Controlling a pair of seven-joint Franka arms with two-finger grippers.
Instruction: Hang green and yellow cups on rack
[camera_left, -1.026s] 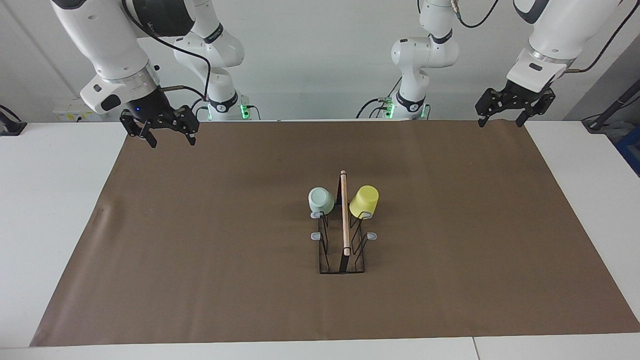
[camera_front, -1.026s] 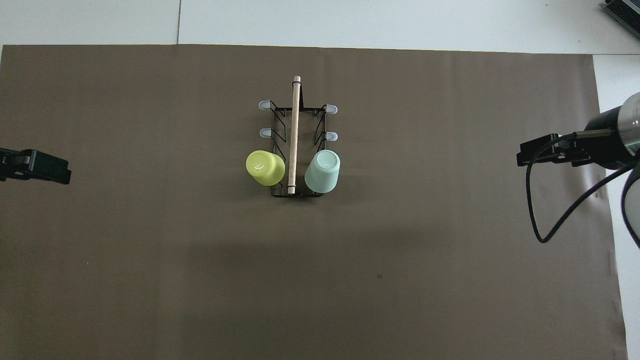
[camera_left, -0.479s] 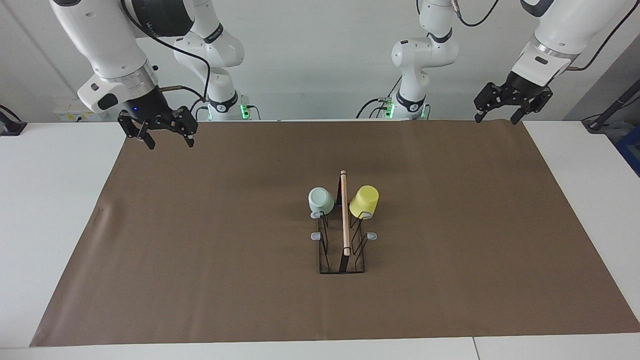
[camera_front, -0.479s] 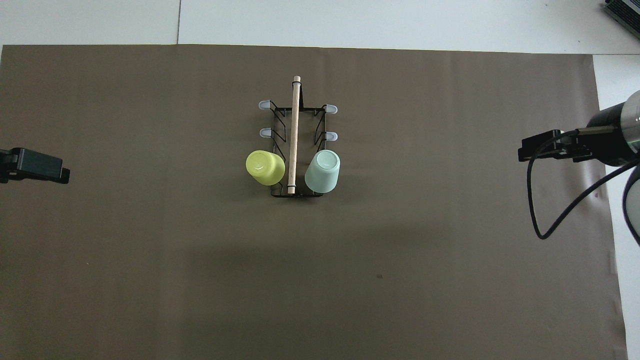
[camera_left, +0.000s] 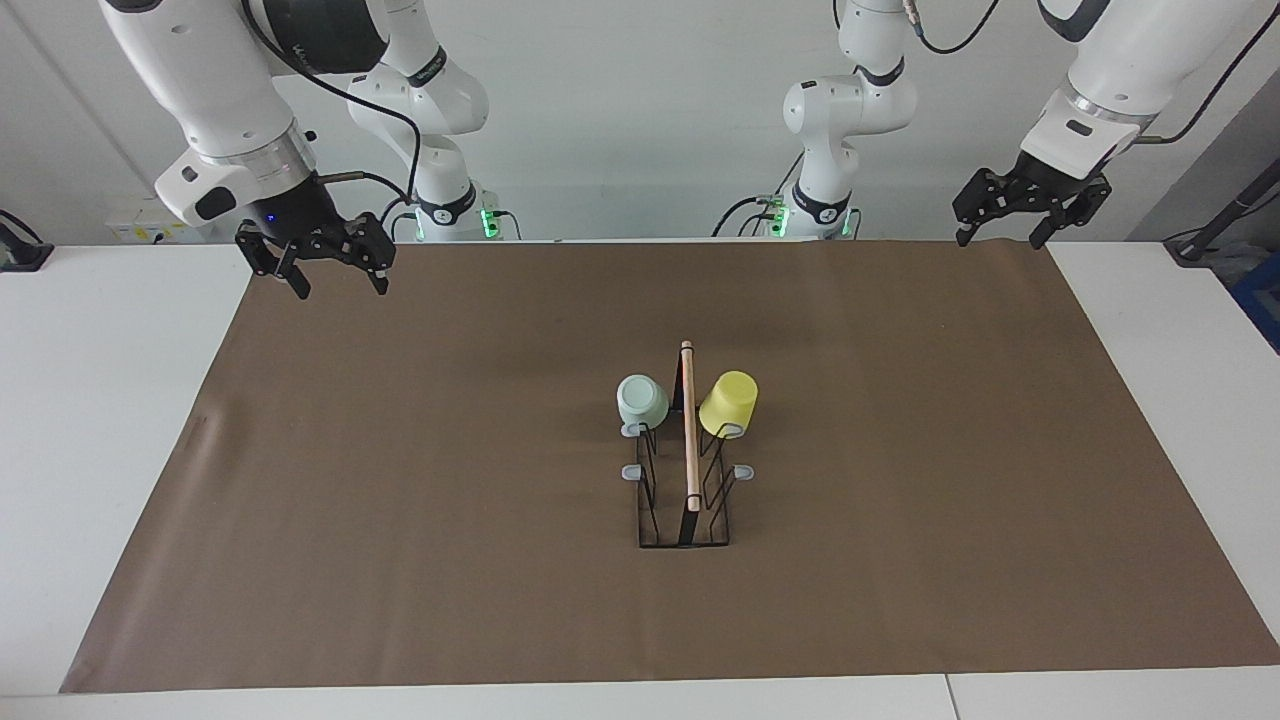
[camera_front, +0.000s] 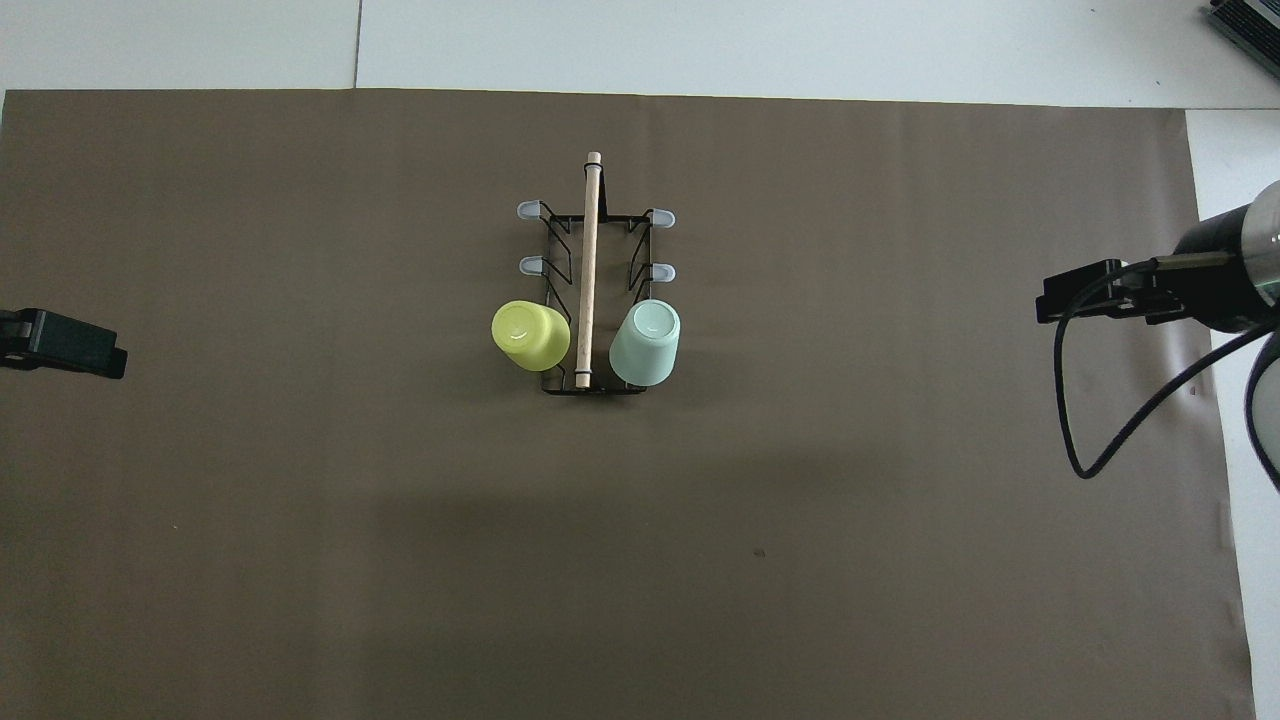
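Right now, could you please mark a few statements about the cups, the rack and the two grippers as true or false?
1. Both cups hang on the rack. True.
2. The yellow cup sits toward the right arm's end. False: toward the left arm's end.
3. The left gripper holds the green cup. False: its jaws are open and empty.
4. The right gripper is open. True.
5. Four prongs are bare. True.

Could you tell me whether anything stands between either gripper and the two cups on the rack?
Nothing visible does. The green cup and yellow cup already hang on the rack; only bare brown mat lies between them and the open left gripper and right gripper.
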